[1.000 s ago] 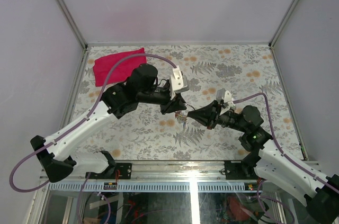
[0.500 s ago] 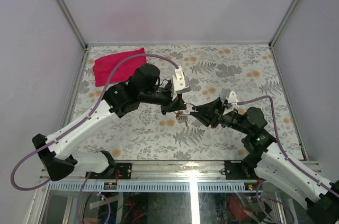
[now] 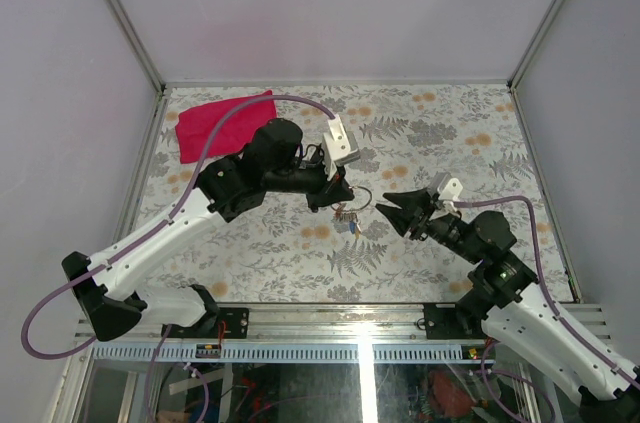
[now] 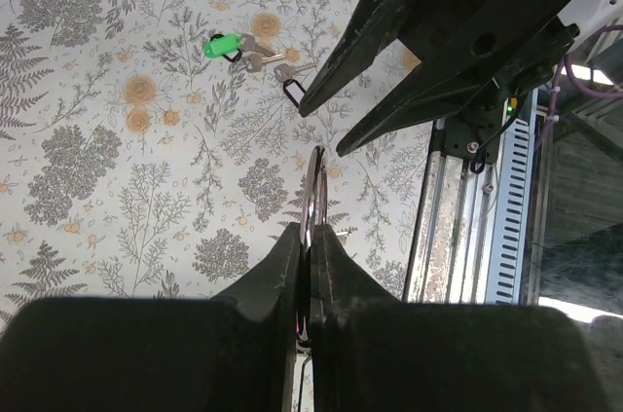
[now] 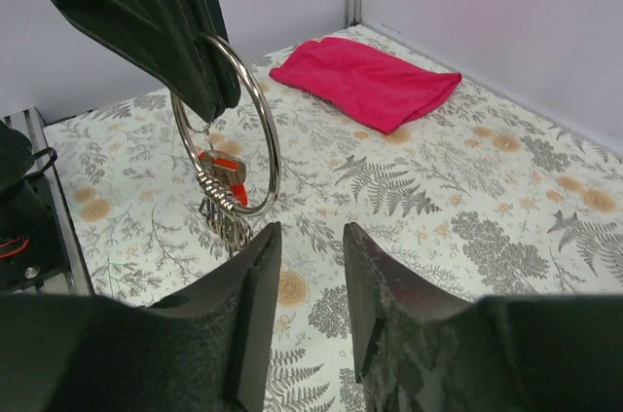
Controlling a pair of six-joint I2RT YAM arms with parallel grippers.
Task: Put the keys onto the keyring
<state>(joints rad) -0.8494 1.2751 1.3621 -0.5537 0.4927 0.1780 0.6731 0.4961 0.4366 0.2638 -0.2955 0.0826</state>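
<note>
The left gripper [image 3: 338,194] is pinched shut on the keyring [image 5: 230,120], holding it upright above the table [image 4: 117,188] so the threaded keys [image 5: 222,193] dangle clear. The right gripper [image 5: 307,237] waits just beside, jaws partly apart, holding nothing; a green-tagged key [image 4: 224,45] lies below, probably next

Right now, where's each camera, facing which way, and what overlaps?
Top external: above and behind the bases, looking down on the floral-patterned table; both arms show.
Left wrist: past the shut left hand clamping the thin silver wire keyring, down at green-tagged keys; open right hand opposite.
Right wrist: past its own hand, toward the pink cloth at the far corner.
Shared: both wrist views show the keyring.
</note>
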